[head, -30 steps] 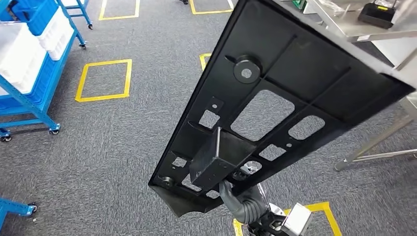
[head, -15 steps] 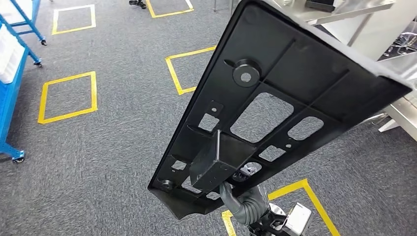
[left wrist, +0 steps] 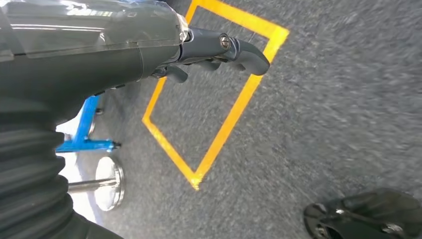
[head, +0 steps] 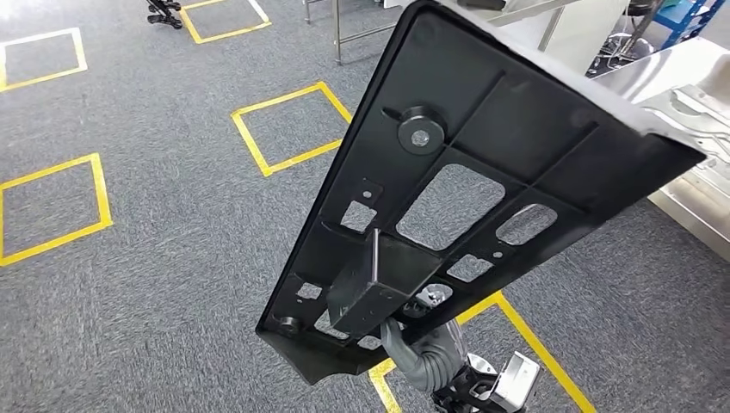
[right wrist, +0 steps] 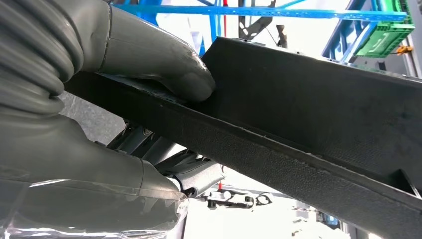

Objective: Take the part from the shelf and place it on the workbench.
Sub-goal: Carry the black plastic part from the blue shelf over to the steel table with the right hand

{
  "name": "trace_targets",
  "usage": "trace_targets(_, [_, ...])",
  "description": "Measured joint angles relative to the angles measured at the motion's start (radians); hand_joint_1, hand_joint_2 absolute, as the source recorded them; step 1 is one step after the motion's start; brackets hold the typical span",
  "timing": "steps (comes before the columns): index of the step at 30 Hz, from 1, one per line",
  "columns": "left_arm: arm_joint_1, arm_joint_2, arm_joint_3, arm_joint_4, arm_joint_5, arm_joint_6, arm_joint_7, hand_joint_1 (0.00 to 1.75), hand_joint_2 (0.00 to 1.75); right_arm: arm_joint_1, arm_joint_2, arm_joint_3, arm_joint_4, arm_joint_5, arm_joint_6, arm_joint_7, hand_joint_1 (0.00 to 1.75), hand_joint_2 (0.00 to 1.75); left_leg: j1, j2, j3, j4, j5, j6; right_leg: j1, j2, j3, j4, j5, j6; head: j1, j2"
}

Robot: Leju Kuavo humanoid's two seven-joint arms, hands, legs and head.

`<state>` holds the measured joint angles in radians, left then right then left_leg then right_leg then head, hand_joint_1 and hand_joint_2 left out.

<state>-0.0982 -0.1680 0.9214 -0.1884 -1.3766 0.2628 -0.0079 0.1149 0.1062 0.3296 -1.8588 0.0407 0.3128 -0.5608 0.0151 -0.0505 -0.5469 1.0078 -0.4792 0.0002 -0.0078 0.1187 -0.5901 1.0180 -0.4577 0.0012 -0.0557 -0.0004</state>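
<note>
Part: a long black plastic panel with cut-out windows and a round boss, carried above the floor. It runs from about 7 o'clock in the head view up to 1 o'clock, tilted, its ribbed underside facing the camera.

Right hand: grips the panel's near end from below, at about 6 o'clock. In the right wrist view the thick grey thumb presses on the panel's face, the edge held between it and the fingers beneath.

Left hand: hangs over the grey carpet and holds nothing, fingers loosely curled and apart.

What changed: across the last second the whole floor view has slid. A blue shelf trolley that stood at 9 o'clock has passed out of sight, and the yellow taped squares have drifted across. The panel sits the same in the hand, so the robot is turning, not the part shifting.

Workbench: a silver metal surface now shows at 2 o'clock, beyond the panel's far end.

Meaning: pick-up looks done; the carry is probably nearing the bench, with placing yet to come.
</note>
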Motion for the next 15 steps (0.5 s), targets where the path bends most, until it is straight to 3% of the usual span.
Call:
trace_targets(2, [-0.003, -0.001, 0.000, 0.000, 0.002, 0.000, 0.001, 0.00, 1.75, -0.009, 0.000, 0.000, 0.001, -0.001, 0.004, 0.000, 1.75, 1.75, 0.002, 0.023, 0.001, -0.008, 0.008, 0.016, 0.002, -0.041, -0.020, 0.038, -0.027, 0.010, 0.000, 0.000])
trace_targets(4, [-0.002, -0.002, 0.000, 0.000, 0.002, 0.001, 0.001, 0.00, 1.75, -0.024, -0.001, 0.000, 0.003, -0.002, 0.006, 0.001, 1.75, 1.75, -0.002, 0.048, -0.001, -0.012, 0.010, 0.025, 0.003, -0.095, -0.075, 0.154, -0.093, 0.017, 0.000, 0.000])
trace_targets(6, [-0.001, -0.001, 0.001, 0.000, 0.002, 0.001, 0.001, 0.00, 1.75, -0.031, -0.001, 0.000, 0.007, -0.004, 0.007, 0.002, 1.75, 1.75, -0.005, 0.075, -0.003, -0.011, 0.009, 0.027, -0.001, -0.110, -0.130, 0.272, -0.137, 0.022, 0.000, 0.000])
trace_targets(7, [-0.001, -0.001, 0.001, 0.000, 0.001, 0.001, 0.001, 0.00, 1.75, -0.032, -0.002, 0.000, 0.009, -0.005, 0.007, 0.002, 1.75, 1.75, -0.005, 0.088, -0.003, -0.011, 0.008, 0.027, -0.002, -0.112, -0.135, 0.285, -0.133, 0.024, 0.000, 0.000])
trace_targets(8, [-0.003, 0.000, 0.001, 0.000, 0.001, 0.002, 0.001, 0.00, 1.75, -0.034, -0.002, 0.000, 0.012, -0.007, 0.006, 0.002, 1.75, 1.75, -0.006, 0.099, -0.002, -0.011, 0.007, 0.026, -0.003, -0.116, -0.120, 0.259, -0.112, 0.024, 0.000, 0.000])
trace_targets(9, [-0.005, 0.000, 0.001, 0.000, 0.001, 0.001, 0.002, 0.00, 1.75, -0.038, -0.003, 0.000, 0.014, -0.009, 0.006, 0.003, 1.75, 1.75, -0.006, 0.110, 0.000, -0.011, 0.006, 0.024, -0.003, -0.125, -0.085, 0.196, -0.078, 0.022, 0.000, 0.000])
trace_targets(11, [-0.009, 0.000, 0.001, 0.000, 0.000, 0.001, 0.002, 0.00, 1.75, -0.049, -0.004, 0.001, 0.017, -0.014, 0.004, 0.002, 1.75, 1.75, -0.010, 0.128, 0.004, -0.010, 0.001, 0.018, 0.004, -0.169, -0.008, 0.052, -0.029, 0.011, 0.000, 0.000])
trace_targets(12, [-0.011, 0.000, 0.001, 0.000, -0.001, 0.001, 0.002, 0.00, 1.75, -0.055, -0.004, 0.001, 0.017, -0.016, 0.004, 0.002, 1.75, 1.75, -0.011, 0.136, 0.006, -0.009, -0.001, 0.013, 0.009, -0.184, 0.014, 0.007, -0.018, 0.005, 0.000, 0.000])
trace_targets(13, [-0.013, 0.000, 0.001, 0.000, -0.002, 0.001, 0.002, 0.00, 1.75, -0.060, -0.004, 0.001, 0.018, -0.018, 0.003, 0.002, 1.75, 1.75, -0.013, 0.144, 0.007, -0.009, -0.002, 0.008, 0.013, -0.190, 0.021, -0.010, -0.017, 0.000, 0.000, 0.000])
trace_targets(15, [-0.018, 0.000, 0.001, 0.000, -0.004, 0.002, 0.002, 0.00, 1.75, -0.064, -0.003, 0.001, 0.019, -0.022, 0.001, 0.003, 1.75, 1.75, -0.014, 0.158, 0.010, -0.009, -0.005, -0.003, 0.012, -0.167, 0.019, -0.013, -0.012, -0.008, 0.000, 0.000])
